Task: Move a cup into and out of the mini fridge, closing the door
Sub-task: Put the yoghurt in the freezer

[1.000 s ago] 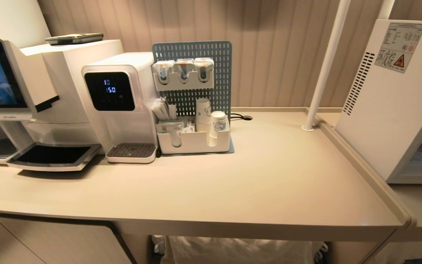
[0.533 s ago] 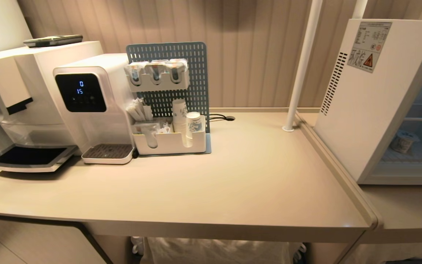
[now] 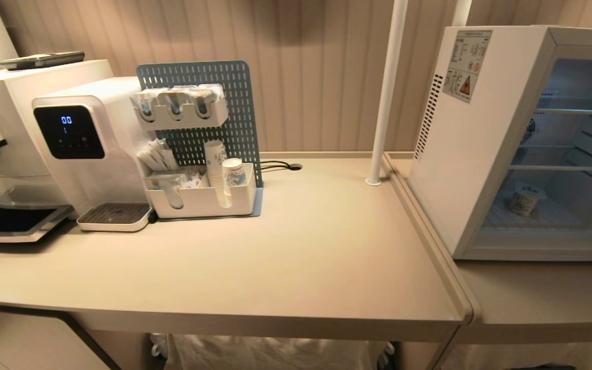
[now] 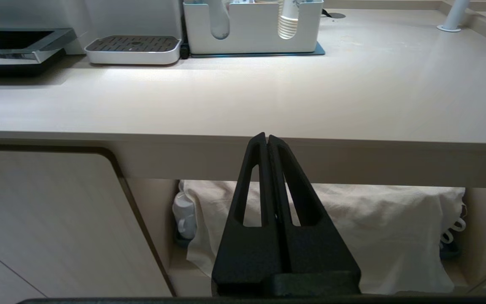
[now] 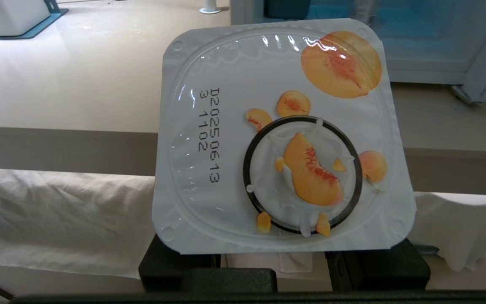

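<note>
Right tool [image 5: 283,270] grips a peach yogurt cup [image 5: 283,139] by its sides, foil lid facing the wrist camera, held low before the bench [image 3: 275,257] edge; left tool [image 4: 267,141] is closed on nothing, also below the edge. Farther right, the mini fridge [image 3: 460,154] stands open, with another cup [image 3: 524,199] on its lower shelf.

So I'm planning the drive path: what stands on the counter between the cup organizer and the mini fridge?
In the head view, bare counter, a cable port and a white pole beside the mini fridge; organizer.
</note>
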